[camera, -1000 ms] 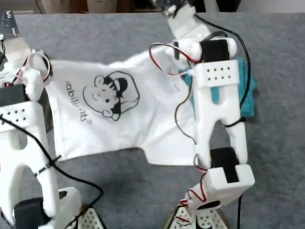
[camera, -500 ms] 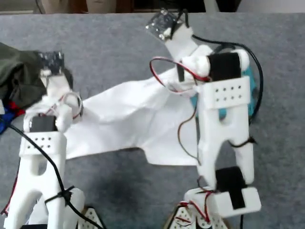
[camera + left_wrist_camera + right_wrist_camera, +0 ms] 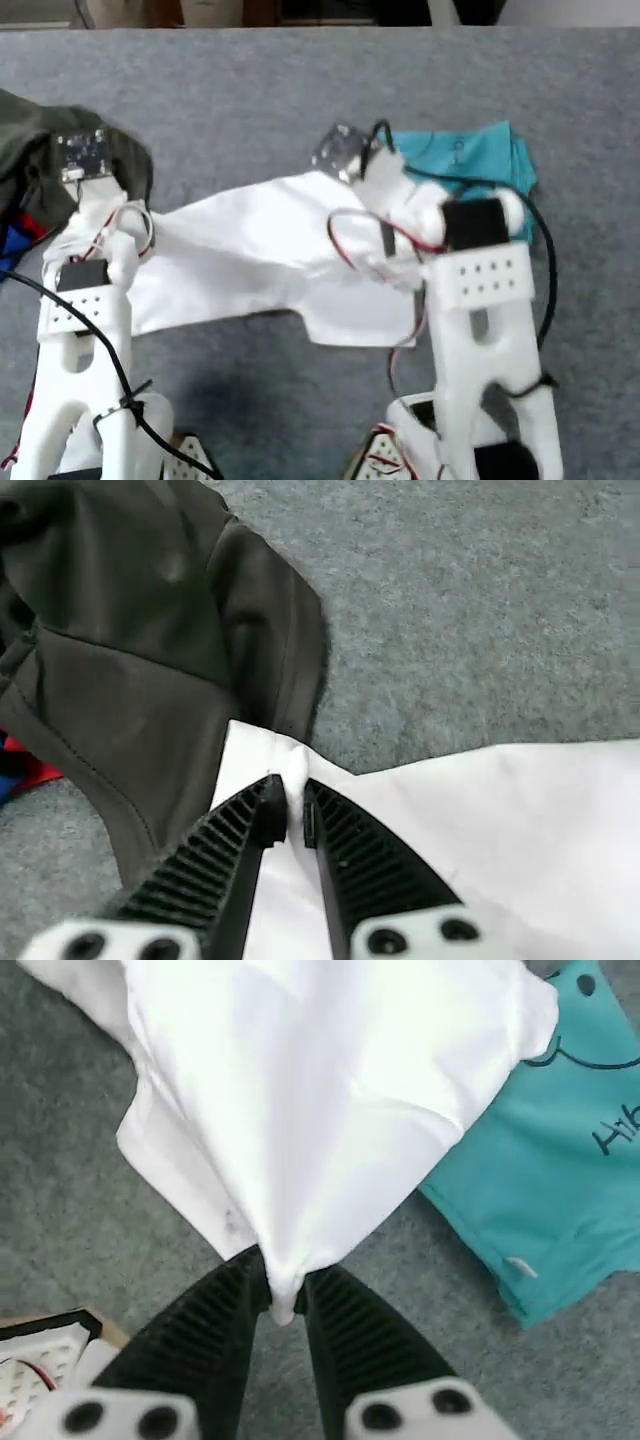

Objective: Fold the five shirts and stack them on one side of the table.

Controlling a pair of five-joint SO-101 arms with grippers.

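White shirt point(image 3: 250, 250) hangs stretched between both grippers. Left gripper point(image 3: 289, 810) pinches one corner tight. Right gripper point(image 3: 284, 1285) pinches other edge tight. Dark shirt point(image 3: 130, 650) just past left gripper. Teal shirt point(image 3: 540, 1160) beside right gripper, on grey table point(image 3: 250, 90).

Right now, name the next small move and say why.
Probably draw both pinched corners toward the arm bases and lay them on the near hem: the left gripper and right gripper each pinch the white shirt, which is only partly folded.
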